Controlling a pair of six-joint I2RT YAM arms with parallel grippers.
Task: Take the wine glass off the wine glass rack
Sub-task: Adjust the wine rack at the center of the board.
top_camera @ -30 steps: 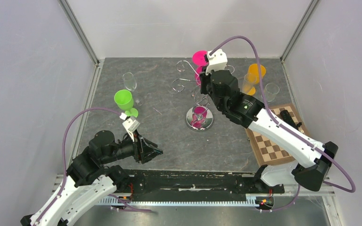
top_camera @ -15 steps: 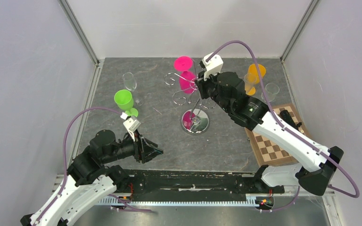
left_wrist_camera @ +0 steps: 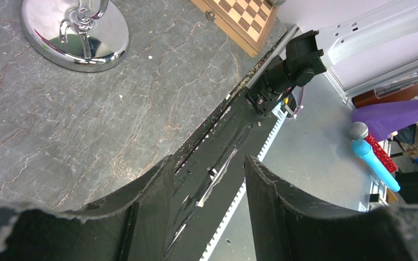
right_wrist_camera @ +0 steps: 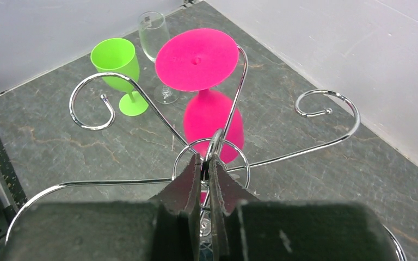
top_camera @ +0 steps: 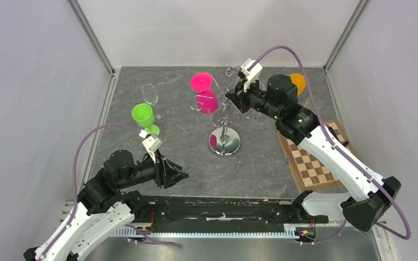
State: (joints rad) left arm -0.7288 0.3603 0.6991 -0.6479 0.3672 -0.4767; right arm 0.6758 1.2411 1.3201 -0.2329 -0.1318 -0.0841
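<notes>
- The right pincer (right_wrist_camera: pixel 206 163) is clenched on the thin chrome loop at the top of the wine glass rack (top_camera: pixel 224 142), where the scroll arms spread from the post. In the right wrist view the wire sits pinched between its two fingers.
- The pink wine glass (right_wrist_camera: pixel 212 122) hangs upside down from one scroll arm of the rack, with its flat round foot uppermost and its bowl below.
- From the pincer, the glass lies just beyond the fingertips, on the other side of the rack's centre loop, and the fingers do not touch it. From above, it is on the far-left side of the rack.
- The rack's round mirrored base stands on the slate table (top_camera: pixel 185 152), and a pink reflection shows in the chrome.
- The left pincer (left_wrist_camera: pixel 209 163) is released, its jaws apart with nothing between them. It is well above the table's near edge, near-left of the rack and well apart from it.
- A green wine glass (top_camera: pixel 143 116) and a clear glass (top_camera: pixel 149 93) stand left of the rack.
- A chessboard (top_camera: pixel 310 160) lies to the rack's right.
</notes>
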